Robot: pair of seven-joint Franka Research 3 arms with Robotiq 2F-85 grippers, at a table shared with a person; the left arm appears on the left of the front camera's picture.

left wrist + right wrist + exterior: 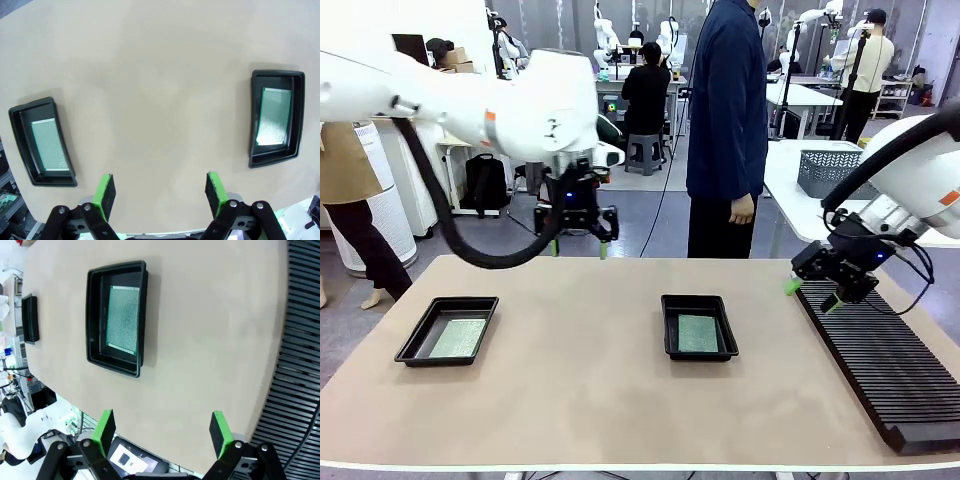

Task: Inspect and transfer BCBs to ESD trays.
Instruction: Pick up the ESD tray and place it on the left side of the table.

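Now: BCBs (457, 338) (698, 333) inside ESD trays (416, 343) (669, 330); both grippers (579, 240) (811, 295) spread, empty.

1. No text, brand, number or sign could be read in any of the three views.
2. A small white label (121, 458) with a dark mark sat on a black part near the bottom edge of the right wrist view, but its print was too small to make out.
3. The boards (698, 333) in the trays showed a plain dotted face without legible lettering.
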